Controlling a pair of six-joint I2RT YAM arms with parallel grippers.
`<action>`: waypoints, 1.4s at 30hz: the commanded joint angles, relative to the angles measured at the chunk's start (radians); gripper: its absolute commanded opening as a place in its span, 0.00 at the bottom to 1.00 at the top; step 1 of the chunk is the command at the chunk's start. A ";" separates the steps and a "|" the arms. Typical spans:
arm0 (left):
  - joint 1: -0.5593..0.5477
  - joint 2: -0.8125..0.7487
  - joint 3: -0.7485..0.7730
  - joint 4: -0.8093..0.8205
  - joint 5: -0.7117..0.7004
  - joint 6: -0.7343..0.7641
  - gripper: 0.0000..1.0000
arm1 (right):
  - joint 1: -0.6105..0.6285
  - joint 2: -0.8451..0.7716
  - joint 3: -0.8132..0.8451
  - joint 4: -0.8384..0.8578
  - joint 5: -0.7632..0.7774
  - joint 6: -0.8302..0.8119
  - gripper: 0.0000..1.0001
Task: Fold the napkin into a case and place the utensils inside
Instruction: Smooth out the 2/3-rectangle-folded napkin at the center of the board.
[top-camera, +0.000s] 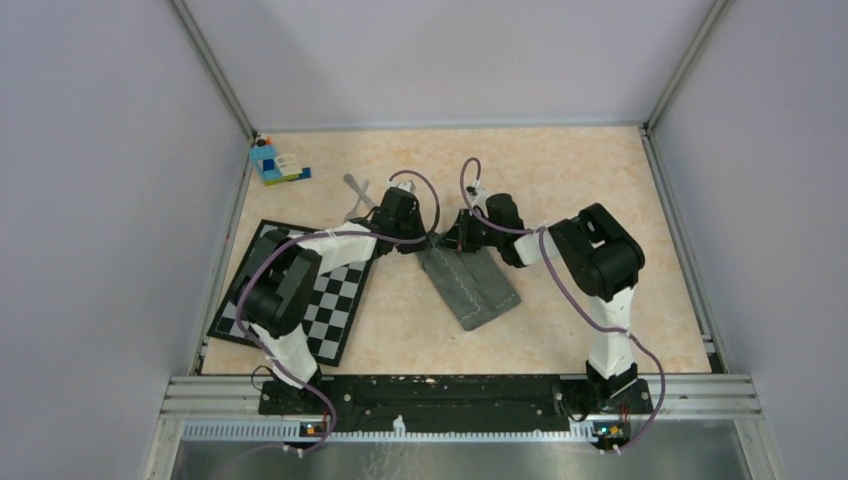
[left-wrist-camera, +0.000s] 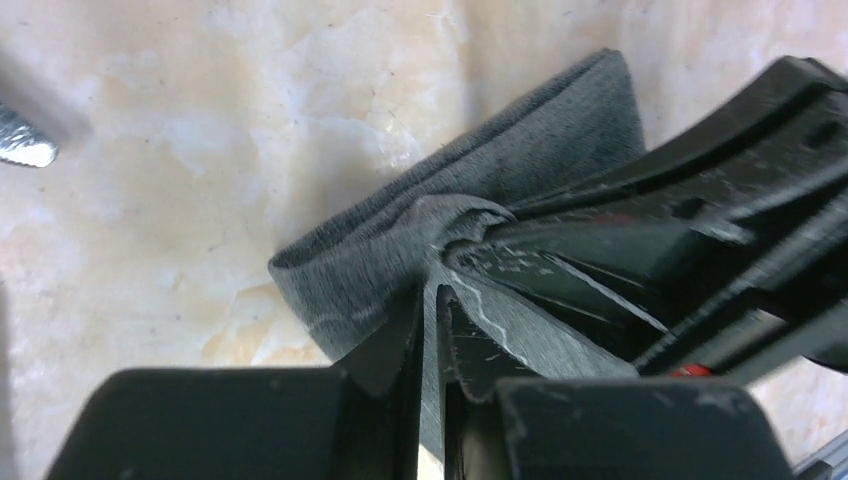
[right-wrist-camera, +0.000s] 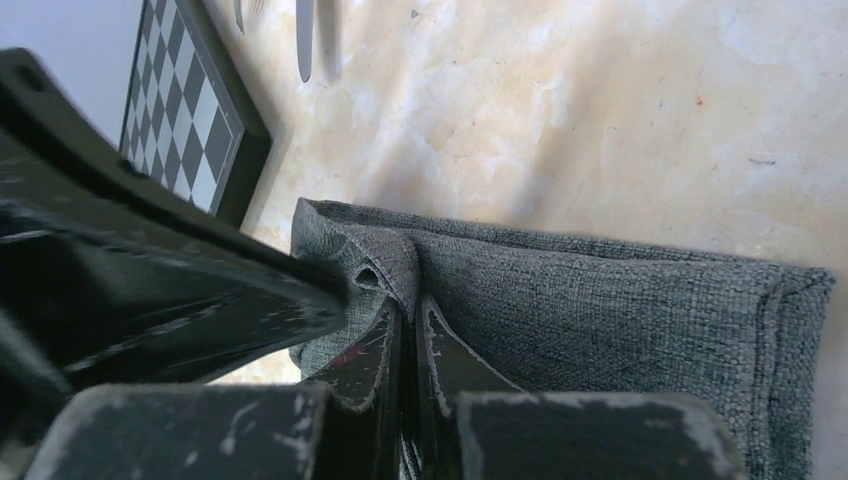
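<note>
The pale marbled table sits boxed in by white walls. In the middle lies the grey napkin, folded into a broad rectangle and angled toward the near edge. At its far end both arms meet. The left gripper is pinched on the cloth's edge, and the right gripper is clamped on a bunched fold just beside it. The utensils lie behind the left arm, near a checkered mat. A toy brick block sits in the far left corner.

Soft, even light falls from above, leaving only faint shadows on the pale tabletop. In the left wrist view the napkin is blurred, while in the right one its weave is sharp.
</note>
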 joint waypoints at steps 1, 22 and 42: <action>0.015 0.078 0.033 0.082 0.019 -0.029 0.11 | 0.010 -0.025 0.053 -0.083 0.021 -0.025 0.05; 0.078 0.129 -0.015 0.071 0.121 -0.043 0.00 | 0.028 -0.231 0.024 -0.288 -0.259 -0.084 0.06; 0.079 0.160 0.014 0.011 0.097 -0.025 0.00 | 0.131 -0.206 -0.302 -0.017 -0.267 0.013 0.00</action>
